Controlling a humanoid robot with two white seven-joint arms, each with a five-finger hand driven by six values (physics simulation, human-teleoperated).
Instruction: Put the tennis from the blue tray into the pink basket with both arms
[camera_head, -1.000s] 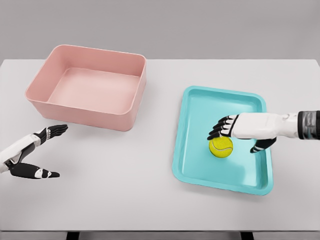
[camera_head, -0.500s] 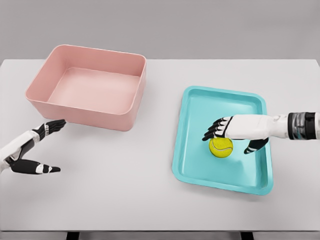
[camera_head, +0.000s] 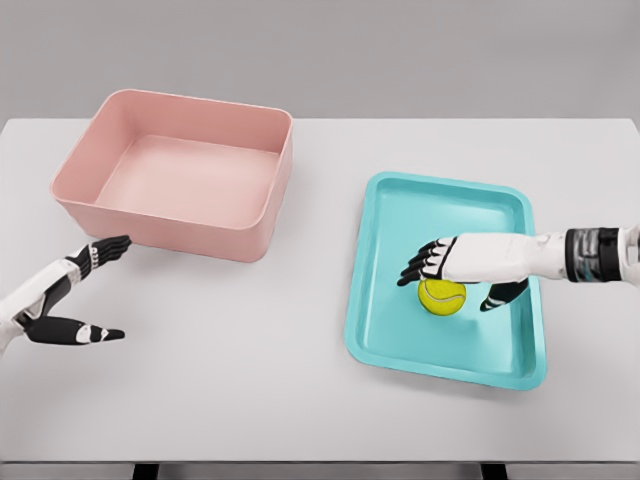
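A yellow tennis ball lies in the blue tray on the right of the table. My right hand hovers right over the ball, palm down, fingers spread past its left side and thumb to its right; it holds nothing. The pink basket stands empty at the back left. My left hand rests low at the left edge, just in front of the basket's near corner, fingers stretched out and open.
The white table runs to a front edge near the bottom of the view. Basket and tray stand about a hand's width apart.
The right hand has slid left and slightly down over the ball. The left hand has drifted a little up in the view.
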